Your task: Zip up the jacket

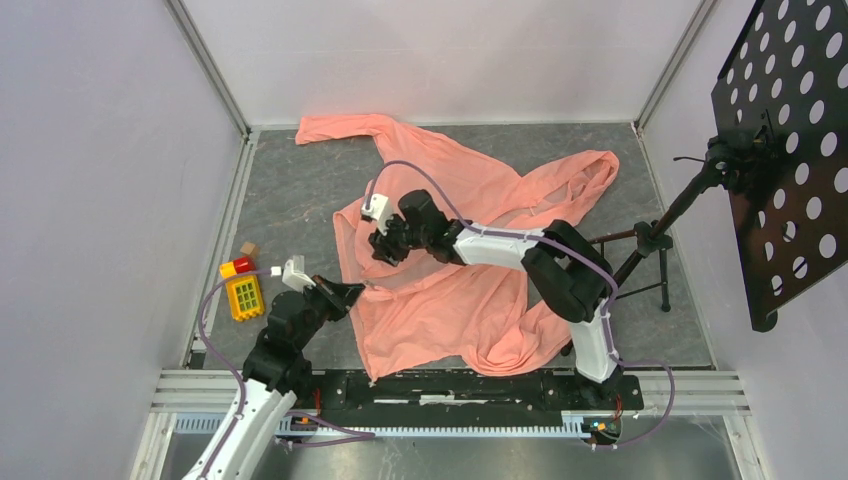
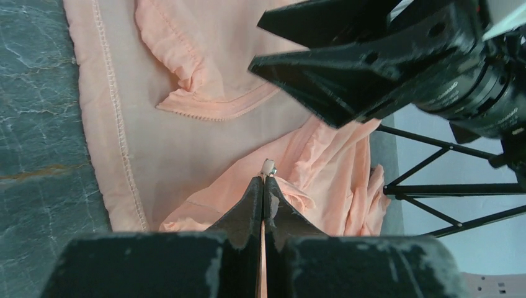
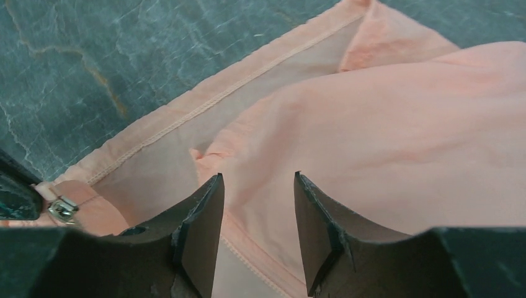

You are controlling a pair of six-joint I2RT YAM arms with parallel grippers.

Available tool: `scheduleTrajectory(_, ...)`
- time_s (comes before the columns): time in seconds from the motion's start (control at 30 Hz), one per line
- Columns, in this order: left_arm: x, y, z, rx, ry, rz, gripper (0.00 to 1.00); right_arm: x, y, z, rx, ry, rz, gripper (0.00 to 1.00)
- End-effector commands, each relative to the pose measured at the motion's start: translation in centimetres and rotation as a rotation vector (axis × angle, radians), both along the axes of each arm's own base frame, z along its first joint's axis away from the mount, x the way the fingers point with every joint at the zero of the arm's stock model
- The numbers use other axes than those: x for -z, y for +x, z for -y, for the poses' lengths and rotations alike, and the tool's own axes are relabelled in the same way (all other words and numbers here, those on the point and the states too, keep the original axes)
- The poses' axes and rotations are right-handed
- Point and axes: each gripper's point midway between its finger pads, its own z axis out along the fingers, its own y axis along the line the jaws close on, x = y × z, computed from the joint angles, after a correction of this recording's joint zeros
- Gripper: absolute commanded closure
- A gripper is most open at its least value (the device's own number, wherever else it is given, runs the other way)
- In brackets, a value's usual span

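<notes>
- A big, thin, salmon-pink cloth jacket (image 1: 440,320) lies crumpled in the middle of the grey stone-look table (image 1: 290,190).
- The black left gripper (image 2: 263,185) is pinched tight on the jacket's edge, right by a tiny silver zipper pull (image 2: 268,166).
- The black right gripper (image 3: 257,180) hangs just over the jacket, near the left one. Its jaws are apart and hold nothing.
- Little yellow and red toy blocks (image 1: 240,285) sit left of the jacket.

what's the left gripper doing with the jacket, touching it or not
Touching. The left wrist view shows the left gripper shut on the jacket, with a thin edge of pink fabric pinched between its closed jaws.
</notes>
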Motion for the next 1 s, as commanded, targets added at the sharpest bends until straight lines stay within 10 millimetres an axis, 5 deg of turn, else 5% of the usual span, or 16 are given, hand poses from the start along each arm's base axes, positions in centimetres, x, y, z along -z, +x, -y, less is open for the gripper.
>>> scheduleTrajectory(0.0,1.8,-0.8,-0.6,-0.019,0.039,-0.083,0.98,-0.3,-0.5,-2.0,-0.036,-0.030,0.090,0.46)
scheduleTrajectory(0.37,2.3,-0.9,-1.0,-0.038,0.039,-0.081,0.98,3.1,-2.1,-3.6,-0.053,-0.113,0.086,0.36)
scheduleTrajectory(0.53,2.3,-0.9,-1.0,-0.038,0.042,-0.085,0.98,4.0,-1.1,-3.3,0.025,-0.145,0.109,0.35)
scheduleTrajectory(0.73,2.4,-0.9,-0.8,-0.036,0.024,-0.094,0.98,3.3,-0.2,-4.3,0.054,-0.128,0.093,0.70)
scheduleTrajectory(0.8,2.5,-1.0,-0.8,-0.039,0.019,-0.098,0.98,1.9,0.0,-4.5,0.064,-0.091,0.081,0.82)
scheduleTrajectory(0.97,3.1,-1.1,-0.8,-0.039,0.016,-0.119,0.98,-3.0,0.4,-4.0,0.066,0.056,0.030,0.93)
